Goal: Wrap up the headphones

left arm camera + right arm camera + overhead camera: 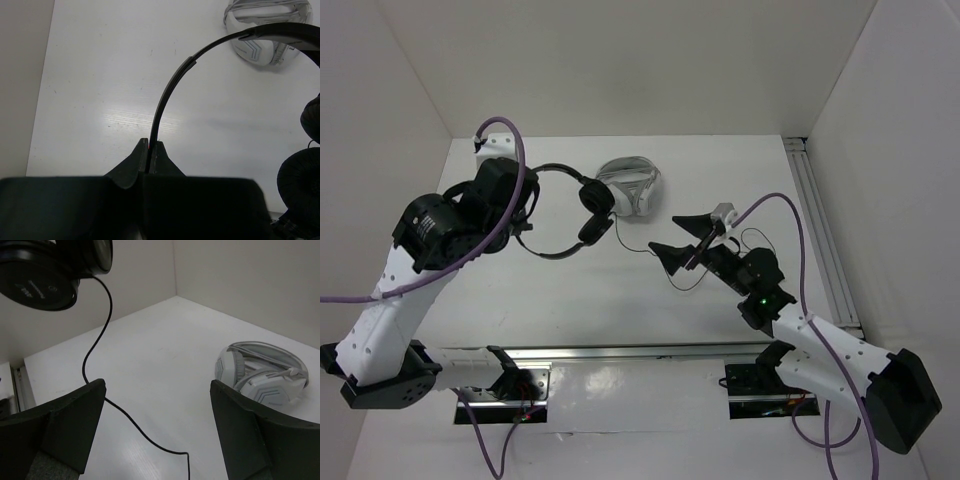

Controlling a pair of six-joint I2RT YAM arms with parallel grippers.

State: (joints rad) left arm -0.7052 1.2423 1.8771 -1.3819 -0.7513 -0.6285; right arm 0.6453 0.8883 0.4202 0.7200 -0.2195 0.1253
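— White table (pixel 620 310), white walls (pixel 620 60) round it. Where are the headphones (pixel 592 196) on your feed?

— Left of centre, just beside the white-and-grey headset (pixel 630 185). I see them as small and black: a thin headband (pixel 165 95) and two round ear pads (pixel 300 185) close together.

— Any writing?

— One ear cup (pixel 37 282) carries pale print in my right wrist view, too faint for me to read.

— And the cable (pixel 100 340)?

— Thin and black. It drops from that cup and trails across the table.

— Your left gripper (pixel 150 150)?

— Closed tight on the headband, which rises from between its fingers in an arc.

— Right gripper (pixel 157 390)?

— Spread wide with nothing in it. The cable passes right by one finger (pixel 75 425); I can't tell whether they touch.
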